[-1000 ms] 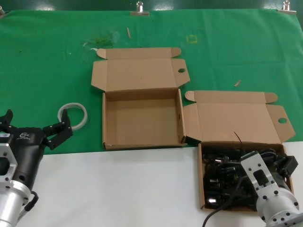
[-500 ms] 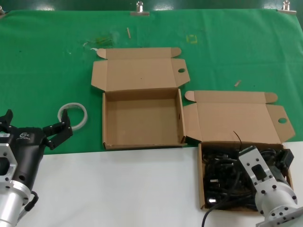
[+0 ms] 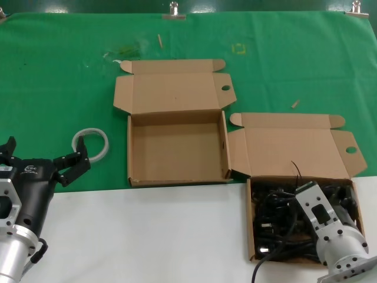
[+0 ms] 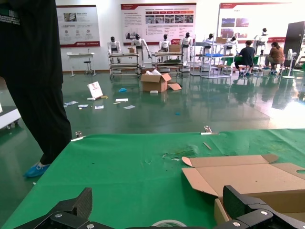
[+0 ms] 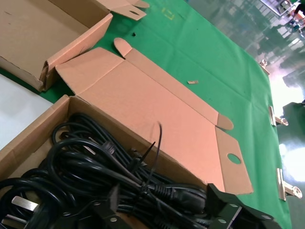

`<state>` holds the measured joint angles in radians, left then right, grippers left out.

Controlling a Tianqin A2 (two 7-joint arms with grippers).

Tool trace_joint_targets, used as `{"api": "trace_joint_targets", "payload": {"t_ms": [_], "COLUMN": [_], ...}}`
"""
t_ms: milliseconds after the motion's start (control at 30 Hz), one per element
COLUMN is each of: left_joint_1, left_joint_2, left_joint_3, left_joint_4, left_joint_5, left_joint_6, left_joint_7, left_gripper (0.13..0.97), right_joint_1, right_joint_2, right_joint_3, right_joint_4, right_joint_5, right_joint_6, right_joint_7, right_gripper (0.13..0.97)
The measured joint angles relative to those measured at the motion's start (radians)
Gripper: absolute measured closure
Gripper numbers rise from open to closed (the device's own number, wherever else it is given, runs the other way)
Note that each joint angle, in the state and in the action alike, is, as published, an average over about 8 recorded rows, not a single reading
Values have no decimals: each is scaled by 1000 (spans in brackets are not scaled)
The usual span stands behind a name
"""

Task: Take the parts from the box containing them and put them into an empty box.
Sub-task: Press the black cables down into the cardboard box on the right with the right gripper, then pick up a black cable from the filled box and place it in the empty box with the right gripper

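The parts, black power cords (image 3: pixel 274 215), lie tangled in the right-hand cardboard box (image 3: pixel 250 224) at the table's front right. My right gripper (image 3: pixel 318 194) is down inside that box. In the right wrist view it (image 5: pixel 164 210) is closing, its fingers (image 5: pixel 224 205) standing on either side of a cord bundle (image 5: pixel 90 157) with a moulded plug (image 5: pixel 190 196). The empty box (image 3: pixel 177 180) stands open left of it, at the table's middle. My left gripper (image 3: pixel 47 148) rests open at the far left, holding nothing.
A white ring (image 3: pixel 91 143) lies on the green cloth just beyond the left gripper and shows below it (image 4: pixel 167 223) in the left wrist view. Both box lids (image 3: pixel 171 88) lie folded back. A white strip of table runs along the front, and small scraps dot the far cloth.
My right gripper has pushed lower into the box of cords and shifted slightly left, its right finger sinking among them. The left arm and both boxes have not moved.
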<state>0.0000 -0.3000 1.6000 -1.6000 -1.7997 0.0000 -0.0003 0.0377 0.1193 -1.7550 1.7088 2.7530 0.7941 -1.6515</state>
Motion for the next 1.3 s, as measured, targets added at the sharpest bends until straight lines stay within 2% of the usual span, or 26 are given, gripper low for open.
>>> {"api": "trace_joint_targets", "payload": {"t_ms": [100, 367, 400, 667, 967, 1300], "left_joint_1": [0, 0, 0, 0, 0, 0], "left_joint_2": [0, 0, 0, 0, 0, 0], "left_joint_3": [0, 0, 0, 0, 0, 0], "left_joint_4": [0, 0, 0, 0, 0, 0], "left_joint_5": [0, 0, 0, 0, 0, 0], "left_joint_6": [0, 0, 0, 0, 0, 0], "left_joint_7": [0, 0, 0, 0, 0, 0], "left_gripper": [132, 132, 132, 132, 132, 132], "right_joint_1": [-1, 2, 2, 9, 21, 27], "right_joint_2": [0, 0, 0, -3, -3, -3], "right_joint_3": [-1, 0, 0, -1, -5, -1], "right_joint_4": [-5, -19, -21, -36, -49, -11], "right_joint_5": [0, 0, 0, 0, 0, 0], "right_joint_6": [-8, -28, -30, -46, -57, -27], "right_joint_7": [9, 31, 33, 53, 69, 58], "right_gripper": [384, 596, 596, 780, 898, 939]}}
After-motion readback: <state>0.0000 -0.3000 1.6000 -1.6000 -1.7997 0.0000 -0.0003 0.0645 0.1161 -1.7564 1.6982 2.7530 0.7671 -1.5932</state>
